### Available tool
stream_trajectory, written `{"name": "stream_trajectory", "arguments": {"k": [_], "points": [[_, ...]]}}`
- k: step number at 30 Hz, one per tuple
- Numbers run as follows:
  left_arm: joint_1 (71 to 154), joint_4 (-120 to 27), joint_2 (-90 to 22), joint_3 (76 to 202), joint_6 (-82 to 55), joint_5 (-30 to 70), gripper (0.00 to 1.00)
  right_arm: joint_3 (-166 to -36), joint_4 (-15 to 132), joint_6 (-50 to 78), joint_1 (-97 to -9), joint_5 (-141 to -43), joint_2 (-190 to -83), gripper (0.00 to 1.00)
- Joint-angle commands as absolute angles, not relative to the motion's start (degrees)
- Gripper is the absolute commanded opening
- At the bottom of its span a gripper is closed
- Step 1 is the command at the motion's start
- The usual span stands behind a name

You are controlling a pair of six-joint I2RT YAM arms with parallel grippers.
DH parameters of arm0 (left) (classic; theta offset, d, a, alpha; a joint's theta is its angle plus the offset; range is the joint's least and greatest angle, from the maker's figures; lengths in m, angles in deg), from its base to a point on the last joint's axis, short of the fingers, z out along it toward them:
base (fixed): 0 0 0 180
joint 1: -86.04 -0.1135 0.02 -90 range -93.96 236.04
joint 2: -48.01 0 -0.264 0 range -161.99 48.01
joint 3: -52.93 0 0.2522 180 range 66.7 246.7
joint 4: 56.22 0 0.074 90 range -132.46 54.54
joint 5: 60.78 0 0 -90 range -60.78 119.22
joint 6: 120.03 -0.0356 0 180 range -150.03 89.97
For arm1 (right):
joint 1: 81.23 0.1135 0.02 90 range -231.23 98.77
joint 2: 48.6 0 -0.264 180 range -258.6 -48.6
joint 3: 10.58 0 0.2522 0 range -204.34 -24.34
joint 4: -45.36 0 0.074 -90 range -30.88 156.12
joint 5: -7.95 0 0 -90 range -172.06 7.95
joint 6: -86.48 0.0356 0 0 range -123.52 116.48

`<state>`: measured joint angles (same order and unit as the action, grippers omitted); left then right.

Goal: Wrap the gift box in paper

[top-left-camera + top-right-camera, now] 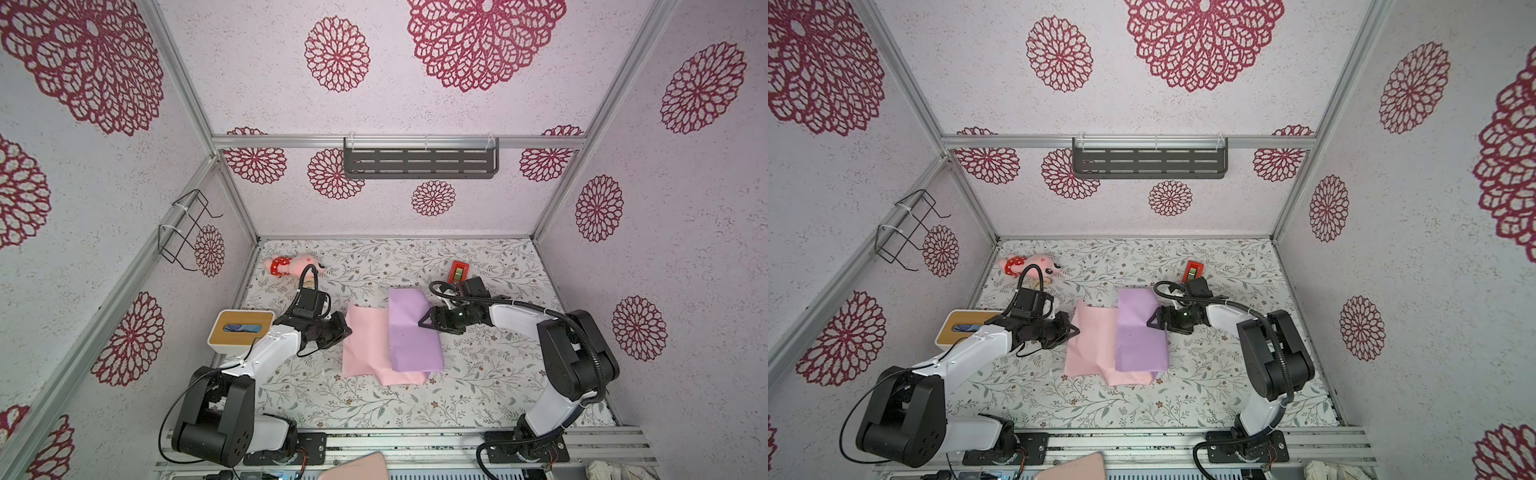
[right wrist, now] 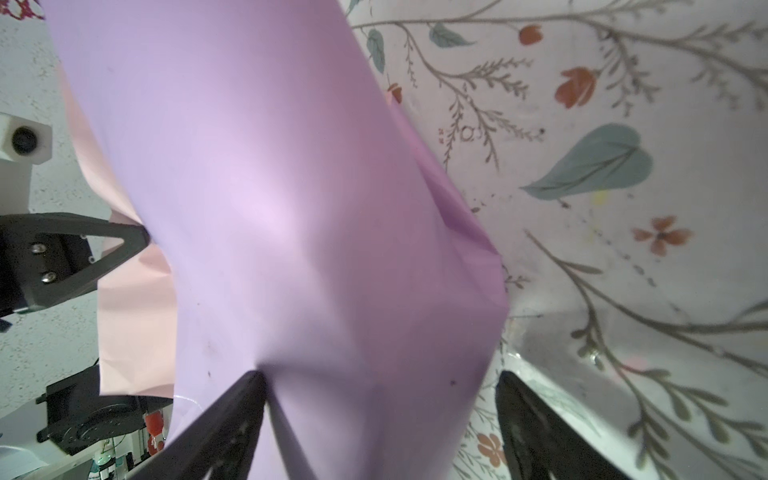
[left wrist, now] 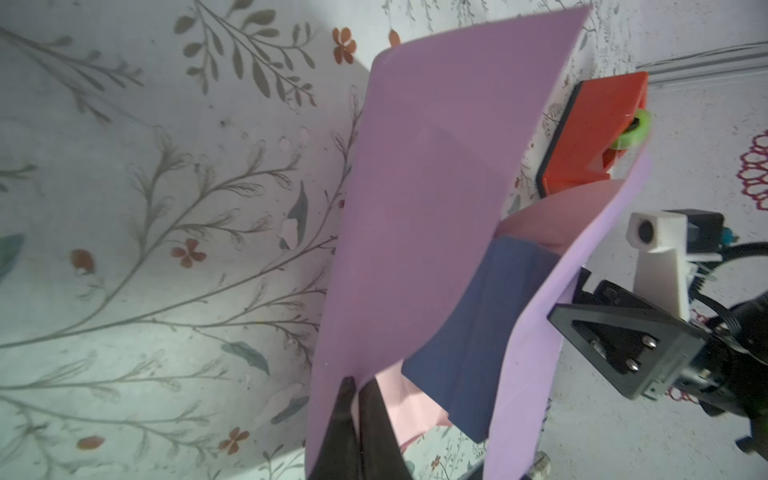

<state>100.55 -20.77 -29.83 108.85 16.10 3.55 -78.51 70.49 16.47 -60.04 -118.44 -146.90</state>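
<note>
Left end effector (image 3: 354,395) is pinched tight on the free edge of the paper (image 3: 415,208), I'd guess so it can pull that side up and over. Right end effector (image 1: 424,323) is spread wide, gripping nothing, one jaw tip on the lilac flap, apparently pinning it down. The gift box (image 3: 478,332) sits underneath, mid-surface (image 1: 478,374), with navy peeking out.

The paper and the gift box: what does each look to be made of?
Paper: thin matte sheet, lilac on one face, pink on the other; it bows in soft curves and shows sharp creases. Gift box: navy, matte, probably card, judging by flat faces, a straight edge and no shine; only a part shows under the paper.
</note>
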Motion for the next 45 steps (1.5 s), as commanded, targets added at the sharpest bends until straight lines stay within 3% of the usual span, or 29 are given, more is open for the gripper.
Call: {"name": "stream_trajectory", "arguments": {"k": [1,10,16,32,37,42,45], "points": [[101.11,-20.94,-28.81,109.96,15.86,-0.09,0.07,-77.1,76.52,14.37,-59.52,-110.64,-149.94,0.87],[98.07,-14.16,-29.96,113.65,11.13,6.16,0.08,-77.2,76.63,14.25,-59.54,-110.62,-149.94,0.87],[94.59,-16.6,-33.46,112.71,10.4,4.36,0.1,-77.1,76.83,14.09,-59.52,-110.53,-149.73,0.88],[94.43,-27.34,-32.68,101.76,13.84,4.45,0.35,-77.07,76.83,14.1,-59.53,-110.53,-149.92,0.87],[94.4,-29.51,-32.07,100.62,14.0,4.36,0.3,-76.99,76.95,14.07,-59.52,-110.52,-150.02,0.87],[94.42,-29.1,-30.91,101.88,14.5,1.63,0.12,-76.99,76.99,14.05,-59.52,-110.34,-150.03,0.87],[94.77,-27.46,-29.25,103.52,15.57,-0.7,0.08,-77.01,76.98,14.05,-59.53,-110.31,-149.88,0.87]]}}
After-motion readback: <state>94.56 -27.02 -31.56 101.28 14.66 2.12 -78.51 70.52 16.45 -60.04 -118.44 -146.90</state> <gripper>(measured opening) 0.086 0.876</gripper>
